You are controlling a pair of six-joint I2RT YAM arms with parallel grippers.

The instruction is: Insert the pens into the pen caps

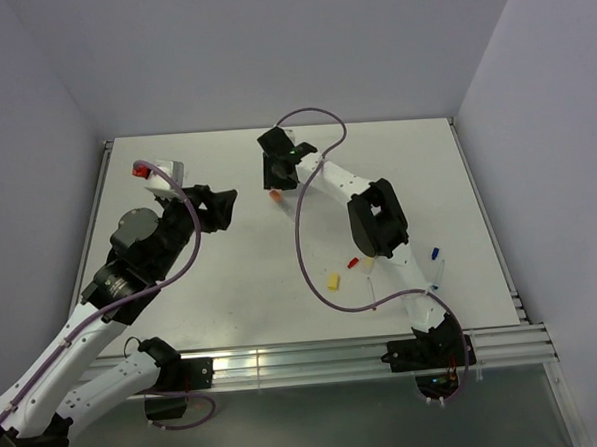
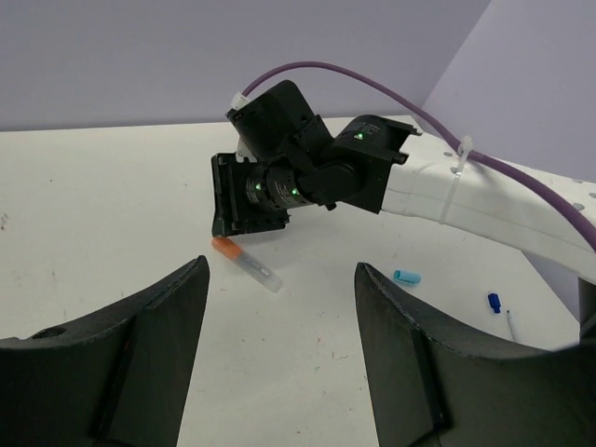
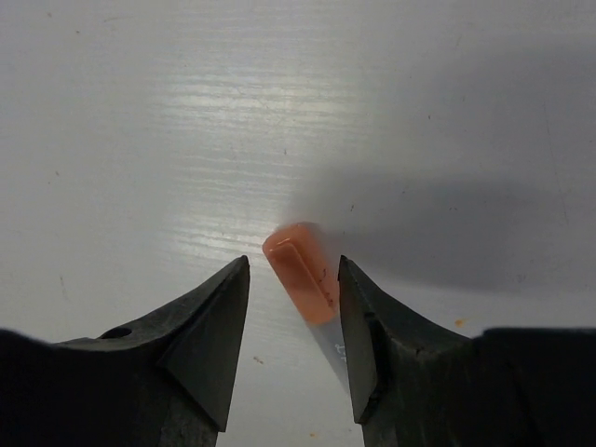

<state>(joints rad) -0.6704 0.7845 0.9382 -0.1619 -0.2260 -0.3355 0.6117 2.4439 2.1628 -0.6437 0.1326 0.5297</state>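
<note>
A pale pen (image 2: 256,272) with an orange cap (image 2: 224,248) on its end lies flat on the table at the far middle. My right gripper (image 1: 276,181) points down just over it. In the right wrist view the orange cap (image 3: 300,275) lies between the parted jaws of the right gripper (image 3: 293,263), close against the right finger (image 3: 358,317) and apart from the left one. My left gripper (image 2: 279,267) stands open and empty a little to the left, facing this pen. In the top view the left gripper (image 1: 220,205) is left of the capped pen (image 1: 275,196).
Loose pieces lie at the right front: a yellow cap (image 1: 333,280), a red piece (image 1: 354,263), a yellowish piece (image 1: 368,264), a dark blue cap (image 1: 434,249) and a light blue cap (image 2: 406,277). The right arm (image 1: 378,219) stretches over them. Walls close the table's back and sides.
</note>
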